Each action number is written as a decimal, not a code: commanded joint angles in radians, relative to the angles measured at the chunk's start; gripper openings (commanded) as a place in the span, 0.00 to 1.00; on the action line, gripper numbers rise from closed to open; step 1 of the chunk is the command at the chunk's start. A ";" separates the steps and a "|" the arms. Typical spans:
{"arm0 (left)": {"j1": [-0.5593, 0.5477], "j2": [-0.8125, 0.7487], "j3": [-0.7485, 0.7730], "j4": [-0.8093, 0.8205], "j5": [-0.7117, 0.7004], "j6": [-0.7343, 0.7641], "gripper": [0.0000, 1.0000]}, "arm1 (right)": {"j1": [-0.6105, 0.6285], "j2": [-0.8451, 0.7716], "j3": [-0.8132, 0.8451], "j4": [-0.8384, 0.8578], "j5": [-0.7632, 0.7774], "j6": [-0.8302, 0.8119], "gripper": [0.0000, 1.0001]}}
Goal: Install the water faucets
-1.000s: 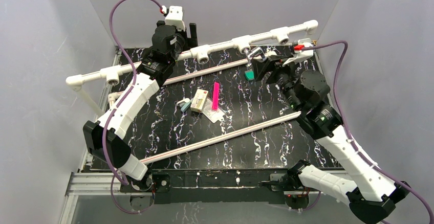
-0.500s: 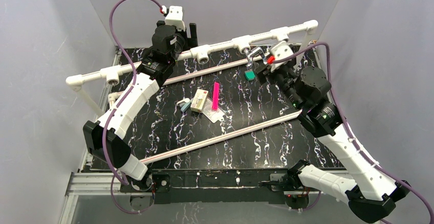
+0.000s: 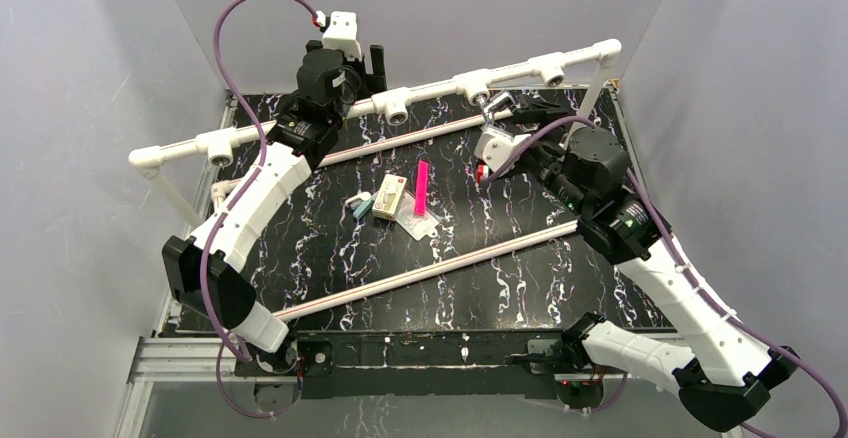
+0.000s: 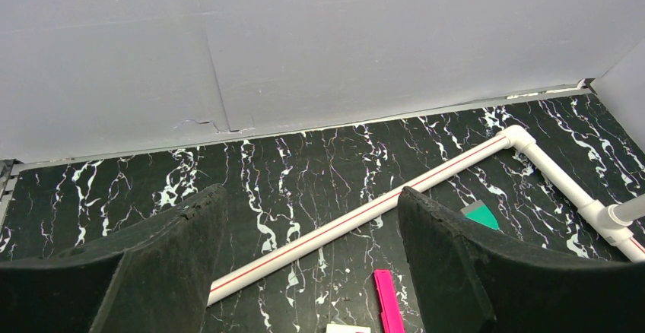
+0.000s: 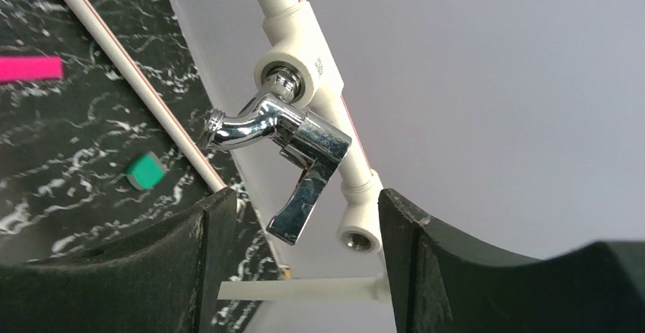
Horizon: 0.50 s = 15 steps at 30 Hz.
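On the right half of the white pipe rail (image 3: 435, 89), the water faucet (image 5: 285, 139) sits in a tee socket (image 5: 293, 52), with the right gripper (image 5: 300, 196) spread just short of it, not touching. This is probably mid-tightening, so next comes a fresh grip and twist. Only the right wrist view shows that gap; the left gripper (image 4: 308, 196) is spread and empty.

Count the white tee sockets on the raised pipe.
4 white plastic tee sockets: one far left, one beside the left arm, one holding the silvery metal faucet, one near the right end. The arm may hide another.
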 commanded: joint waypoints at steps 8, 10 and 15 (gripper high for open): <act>-0.014 0.050 -0.046 -0.155 0.025 -0.007 0.80 | 0.019 0.053 -0.069 0.251 0.047 -0.521 0.76; -0.014 0.053 -0.046 -0.155 0.025 -0.007 0.80 | 0.024 0.073 -0.068 0.262 0.048 -0.562 0.76; -0.014 0.055 -0.045 -0.156 0.022 -0.004 0.80 | 0.031 0.110 -0.077 0.309 0.041 -0.615 0.76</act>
